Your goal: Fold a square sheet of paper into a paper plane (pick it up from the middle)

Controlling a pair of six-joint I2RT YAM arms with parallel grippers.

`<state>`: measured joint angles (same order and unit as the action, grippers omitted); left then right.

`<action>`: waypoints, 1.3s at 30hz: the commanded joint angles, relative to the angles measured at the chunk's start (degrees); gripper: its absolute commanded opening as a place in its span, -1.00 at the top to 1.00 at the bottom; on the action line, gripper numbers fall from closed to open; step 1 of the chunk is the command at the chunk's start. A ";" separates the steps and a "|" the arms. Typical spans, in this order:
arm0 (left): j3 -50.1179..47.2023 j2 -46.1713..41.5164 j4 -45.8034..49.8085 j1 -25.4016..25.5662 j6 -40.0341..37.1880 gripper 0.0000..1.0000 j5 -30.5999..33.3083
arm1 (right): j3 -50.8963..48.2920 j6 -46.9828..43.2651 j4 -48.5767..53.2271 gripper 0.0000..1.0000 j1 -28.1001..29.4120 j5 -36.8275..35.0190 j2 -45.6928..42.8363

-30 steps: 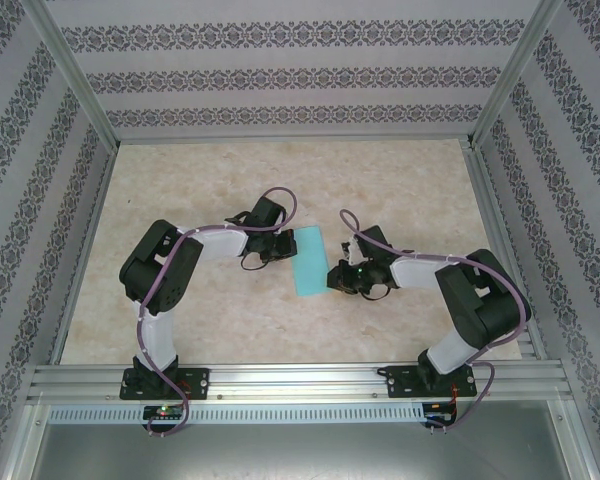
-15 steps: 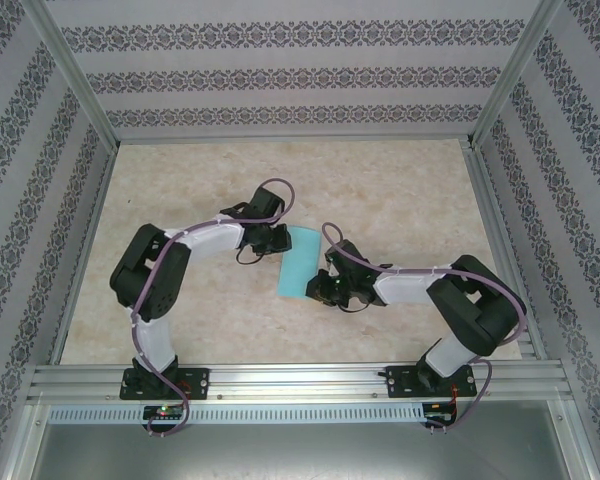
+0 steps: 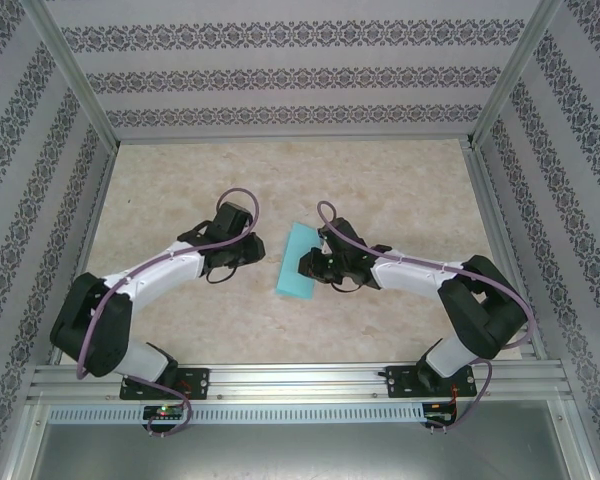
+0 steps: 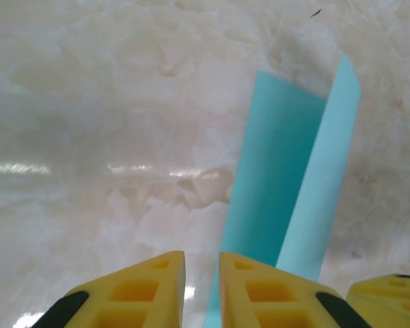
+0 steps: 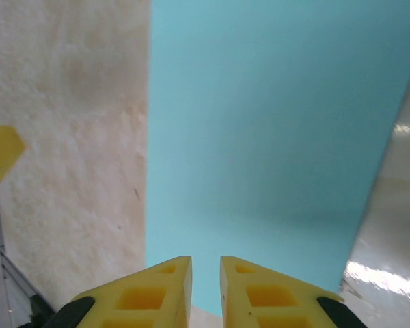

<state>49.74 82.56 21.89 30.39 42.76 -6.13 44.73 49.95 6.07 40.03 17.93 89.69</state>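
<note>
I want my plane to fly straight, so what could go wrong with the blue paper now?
1. The folded paper is not lying flat. One flap stands up, so the crease may spring open.
2. The left gripper and right gripper sit close to it, jaws slightly apart with nothing between them. A nudge could slide it on the glossy table and skew the next fold.

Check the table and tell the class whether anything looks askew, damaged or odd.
The folded sheet of paper lies slanted on the table, not square to its edges. In the left wrist view one long flap seems to lift off the layer beneath instead of lying flat. No tears or spills show.
</note>
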 commanded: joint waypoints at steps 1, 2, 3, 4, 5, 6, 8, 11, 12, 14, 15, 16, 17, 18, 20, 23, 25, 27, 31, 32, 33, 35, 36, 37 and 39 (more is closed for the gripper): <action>-2.40 -2.83 -2.47 -0.42 1.90 0.58 -2.15 | -0.52 -2.50 4.32 0.62 0.85 -1.80 0.96; -3.12 -3.20 -3.15 -0.33 2.22 0.57 -2.97 | -0.52 -2.38 4.59 0.62 1.14 -1.99 1.32; -3.98 -3.47 -3.99 -0.14 2.68 0.57 -3.86 | -0.52 -2.10 4.65 0.63 1.60 -1.96 2.02; -4.73 -3.62 -4.74 0.12 3.25 0.57 -4.73 | -0.48 -1.65 4.58 0.63 1.99 -1.86 2.84; -5.28 -3.63 -5.43 0.33 3.68 0.57 -5.37 | -0.29 -1.26 4.60 0.64 2.36 -1.76 3.74; -6.04 -3.55 -6.17 0.64 4.30 0.57 -5.85 | -0.13 -0.80 4.57 0.64 2.84 -1.76 4.80; -7.36 -3.63 -7.90 1.18 5.27 0.57 -6.73 | 0.32 0.15 4.29 0.66 3.67 -1.76 6.43; -8.98 -3.89 -9.94 2.07 6.45 0.58 -7.41 | 0.92 1.81 2.98 0.68 4.85 -1.53 8.44; -9.45 -3.99 -10.39 2.34 6.65 0.58 -7.45 | 0.94 2.53 1.77 0.68 5.19 -1.22 8.85; -10.47 -4.20 -11.61 2.77 7.19 0.60 -7.58 | 1.03 3.99 -1.27 0.68 5.75 -0.65 9.53; -11.22 -4.16 -12.99 3.08 7.77 0.60 -7.79 | 1.19 4.89 -3.09 0.68 6.08 -0.31 10.02; -11.93 -3.78 -14.76 3.52 8.62 0.61 -8.25 | 1.37 5.70 -5.15 0.68 6.27 0.21 10.59; -12.35 -3.18 -16.57 3.77 9.19 0.63 -9.08 | 1.62 6.50 -6.63 0.68 6.35 0.41 10.96; -12.51 -2.32 -18.11 4.27 9.65 0.64 -10.02 | 1.75 7.23 -8.27 0.68 6.31 0.37 11.20; -12.50 -0.79 -19.97 5.24 10.42 0.66 -10.48 | 1.62 7.90 -10.51 0.68 5.87 0.35 10.68; -12.40 0.67 -22.31 6.58 11.43 0.69 -10.69 | 0.33 6.78 -10.88 0.68 4.10 -0.30 7.10; -12.02 1.76 -23.41 7.51 11.89 0.73 -10.80 | -0.64 4.30 -8.92 0.67 2.31 -0.32 4.01; -11.49 2.96 -24.45 8.41 12.50 0.76 -10.99 | -1.39 1.73 -7.45 0.68 0.65 0.67 2.39; -10.01 5.06 -25.00 11.22 14.33 0.83 -10.18 | -1.49 -3.38 -4.95 0.72 -3.19 4.17 1.71; -9.59 4.71 -23.87 12.12 14.96 0.86 -8.58 | -1.19 -4.10 -4.64 0.73 -3.76 4.90 2.08; -8.98 4.09 -22.38 13.47 15.24 0.89 -6.27 | -0.58 -4.99 -4.12 0.74 -4.38 5.85 2.76; -6.48 3.46 -17.46 15.47 14.51 0.90 -2.94 | 0.48 -5.80 -3.60 0.76 -4.94 7.13 4.40; -5.18 3.63 -15.43 16.19 13.90 0.90 -1.77 | 0.99 -6.26 -3.82 0.79 -5.13 7.90 5.29; -4.47 3.73 -14.24 16.64 13.71 0.90 -0.76 | 1.64 -6.60 -3.81 0.81 -5.22 8.40 6.23; -4.55 3.91 -14.42 17.20 14.38 0.91 0.38 | 2.73 -7.13 -4.04 0.84 -5.21 9.39 8.07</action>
<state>43.70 87.29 4.38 46.65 56.07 -10.24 45.25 45.87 1.54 34.98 24.16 95.66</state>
